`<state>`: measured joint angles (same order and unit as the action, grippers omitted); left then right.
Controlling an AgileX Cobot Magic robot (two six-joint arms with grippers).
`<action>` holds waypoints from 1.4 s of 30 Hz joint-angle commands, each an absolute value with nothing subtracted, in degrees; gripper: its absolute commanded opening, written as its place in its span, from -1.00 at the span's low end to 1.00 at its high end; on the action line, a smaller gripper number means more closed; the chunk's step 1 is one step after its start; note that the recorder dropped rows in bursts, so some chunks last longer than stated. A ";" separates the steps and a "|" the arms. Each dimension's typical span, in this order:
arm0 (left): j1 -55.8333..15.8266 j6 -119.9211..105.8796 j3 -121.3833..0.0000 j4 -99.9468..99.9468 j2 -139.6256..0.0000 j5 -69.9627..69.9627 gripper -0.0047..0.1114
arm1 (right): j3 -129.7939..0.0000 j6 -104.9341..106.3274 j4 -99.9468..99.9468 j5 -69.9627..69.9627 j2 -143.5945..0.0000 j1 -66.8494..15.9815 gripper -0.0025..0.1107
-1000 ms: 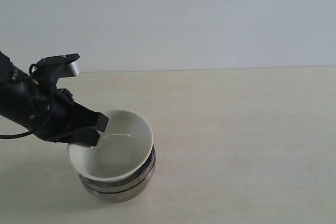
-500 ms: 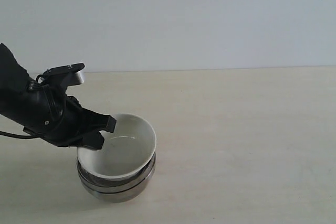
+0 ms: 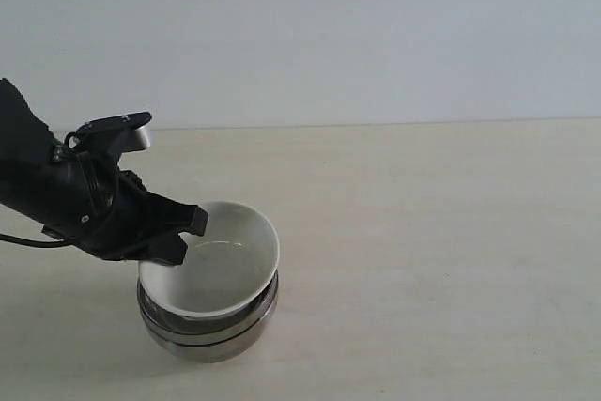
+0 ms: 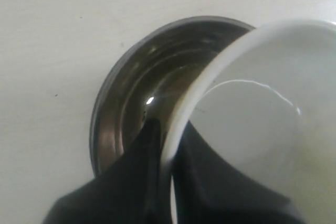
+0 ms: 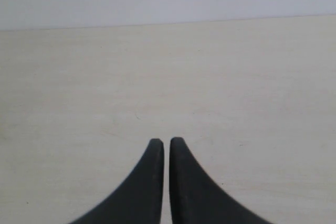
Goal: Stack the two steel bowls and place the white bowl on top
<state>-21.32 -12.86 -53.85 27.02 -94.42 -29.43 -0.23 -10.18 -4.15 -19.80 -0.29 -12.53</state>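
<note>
Exterior view: nearest me, the two steel bowls [image 3: 211, 337] sat nested on the table [image 3: 423, 251]. The white bowl [image 3: 225, 265] rested tilted inside them, its rim on their left side pinched by the left tool [image 3: 185, 235]. The right tool [image 5: 166, 142], over the table, was pressed together.

We are seeing a round white ceramic bowl [image 3: 225, 260] shining glossy and smooth, with bright highlights across its inside. The two round silver steel bowls [image 3: 211, 340] are gleaming mirror-bright. The pale beige worktop [image 3: 423, 232] is looking matt and faintly wood-grained. The black left gripper [image 3: 186, 237] is showing dull, smooth, plastic-looking jaws.
</note>
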 commanded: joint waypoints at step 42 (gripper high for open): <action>-16.07 -5.56 -50.80 16.45 -93.74 -35.07 -0.85 | 0.00 -10.15 -4.59 -19.58 0.00 -12.48 -0.96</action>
<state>-16.02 -5.58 -51.72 16.69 -92.85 -35.70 -0.23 -10.18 -4.15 -19.80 -0.29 -12.53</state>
